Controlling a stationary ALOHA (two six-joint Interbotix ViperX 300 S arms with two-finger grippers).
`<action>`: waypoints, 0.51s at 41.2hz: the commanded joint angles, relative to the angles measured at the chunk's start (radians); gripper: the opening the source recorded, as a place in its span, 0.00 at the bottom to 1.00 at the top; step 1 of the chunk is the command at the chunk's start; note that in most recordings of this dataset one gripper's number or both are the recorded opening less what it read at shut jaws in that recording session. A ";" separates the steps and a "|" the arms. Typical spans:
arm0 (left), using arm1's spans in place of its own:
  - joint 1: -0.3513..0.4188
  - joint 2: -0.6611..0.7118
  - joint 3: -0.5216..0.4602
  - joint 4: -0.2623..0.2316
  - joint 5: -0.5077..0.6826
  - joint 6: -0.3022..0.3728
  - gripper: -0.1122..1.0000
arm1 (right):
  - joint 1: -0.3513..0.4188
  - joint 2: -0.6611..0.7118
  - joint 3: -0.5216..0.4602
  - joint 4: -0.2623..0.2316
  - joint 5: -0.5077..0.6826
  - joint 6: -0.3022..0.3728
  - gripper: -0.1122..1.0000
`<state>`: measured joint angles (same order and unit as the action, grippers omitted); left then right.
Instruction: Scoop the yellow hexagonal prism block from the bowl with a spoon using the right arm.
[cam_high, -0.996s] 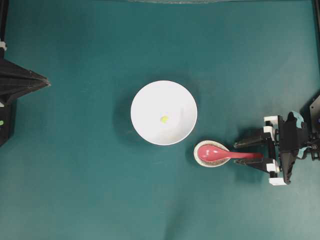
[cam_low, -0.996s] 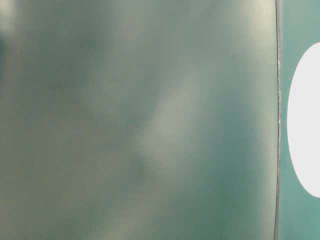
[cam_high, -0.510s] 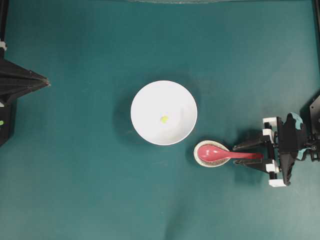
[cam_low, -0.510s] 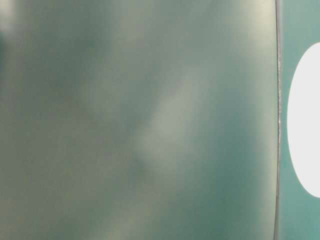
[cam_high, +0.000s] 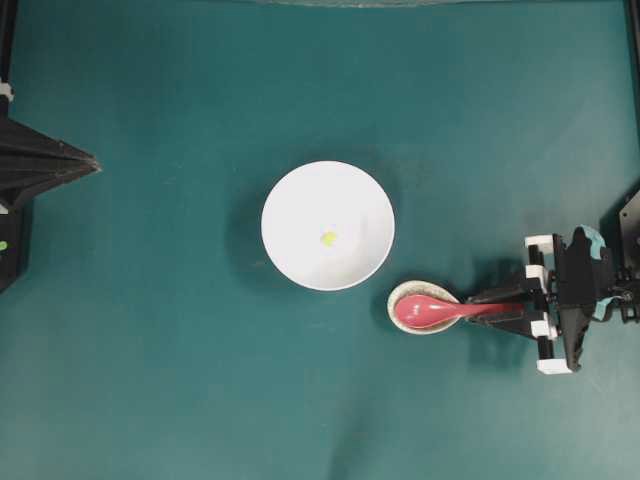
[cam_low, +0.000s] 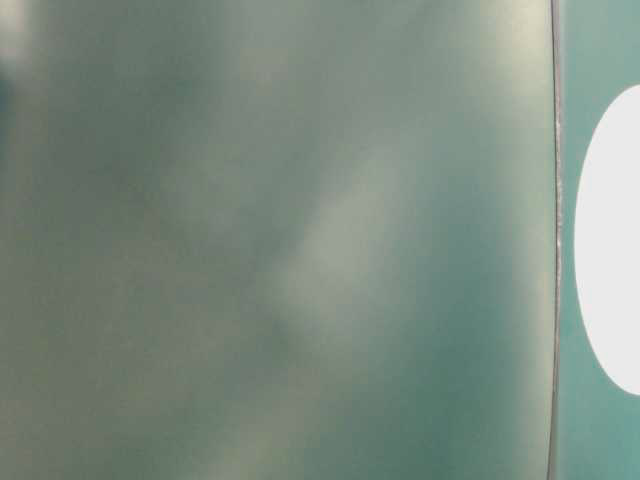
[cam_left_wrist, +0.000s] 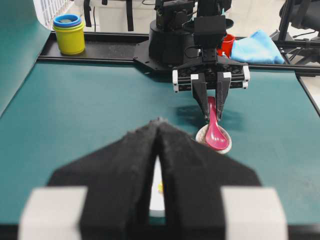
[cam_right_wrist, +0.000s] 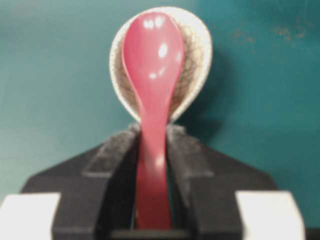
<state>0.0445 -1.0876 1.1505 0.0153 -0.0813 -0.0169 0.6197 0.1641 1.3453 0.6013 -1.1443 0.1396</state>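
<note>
Two black fingers of the right gripper press against the handle of the glossy pink-red spoon, clenched on it. Its deep scoop lies in a crackle-glazed beige spoon rest. Just beyond the rest stands the round white bowl, with the tiny yellow hexagonal prism block near its middle, apart from the spoon. The left gripper stays well clear of the bowl, its fingers pressed together. Everything sits on a smooth teal table; past it, stacked cups and a blue cloth.
</note>
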 joint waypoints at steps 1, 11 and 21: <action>0.002 0.012 -0.026 0.002 -0.006 -0.002 0.13 | 0.006 -0.011 -0.006 -0.002 -0.003 -0.002 0.32; 0.002 0.012 -0.028 0.002 -0.006 -0.002 0.13 | 0.006 -0.037 -0.006 -0.002 -0.003 -0.002 0.32; 0.002 0.011 -0.028 0.002 -0.008 0.003 0.13 | 0.002 -0.156 0.011 0.000 0.058 -0.009 0.32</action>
<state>0.0445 -1.0876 1.1520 0.0169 -0.0813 -0.0169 0.6197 0.0660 1.3514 0.6013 -1.1045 0.1335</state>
